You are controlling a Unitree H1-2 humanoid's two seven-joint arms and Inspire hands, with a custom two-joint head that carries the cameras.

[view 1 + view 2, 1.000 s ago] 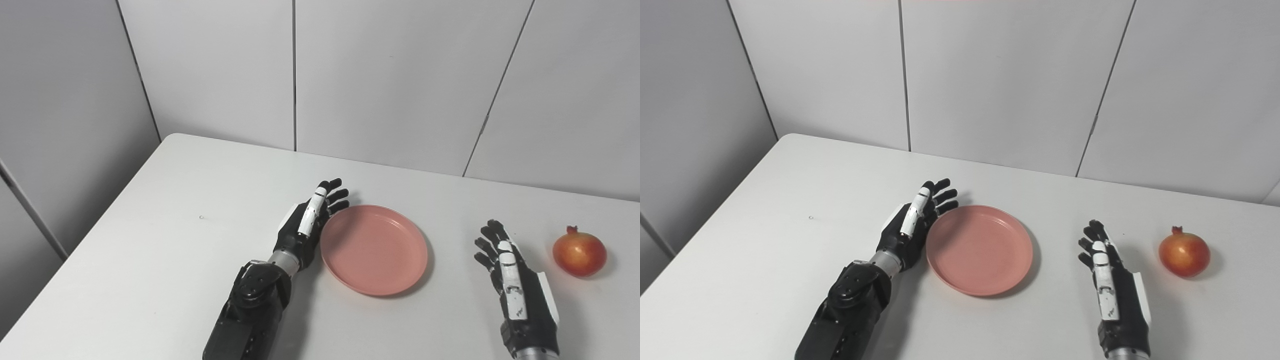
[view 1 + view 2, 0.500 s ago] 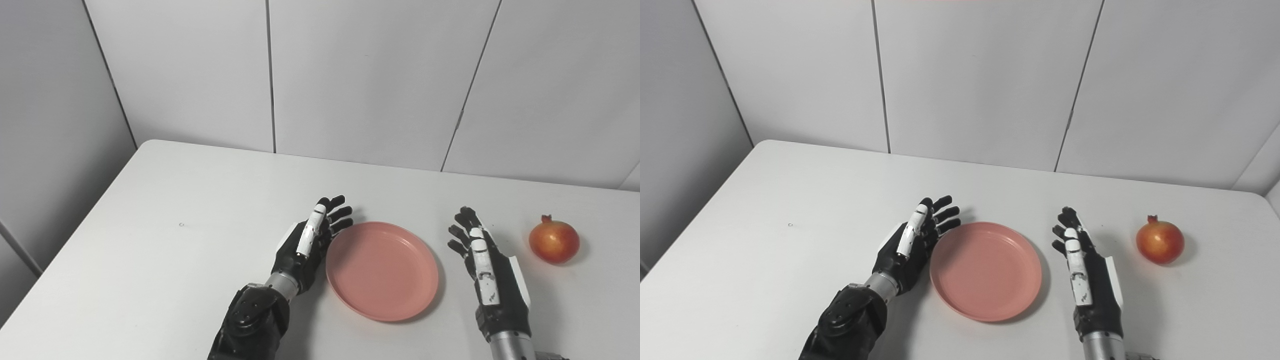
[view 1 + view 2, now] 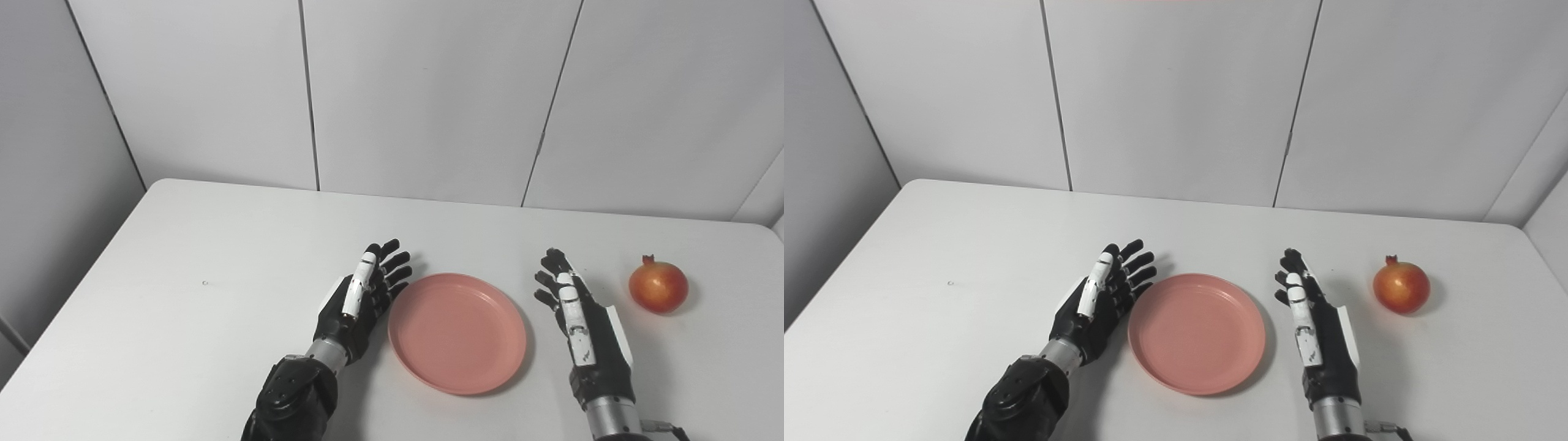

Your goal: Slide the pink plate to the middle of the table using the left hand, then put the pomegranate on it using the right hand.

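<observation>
Both hands spread, empty: left hand (image 3: pixel 358 300), right hand (image 3: pixel 582 324). Pomegranate (image 3: pixel 658 286) near desk's right edge; clumsy grab may roll it off, missing plate (image 3: pixel 457 331).

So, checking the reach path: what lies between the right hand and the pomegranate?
Nothing: in both eye views only bare white table separates the right hand from the pomegranate.

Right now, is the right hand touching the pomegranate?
Apart. The left eye view shows bare table between the right hand and the pomegranate; the right eye view shows the same gap.
</observation>
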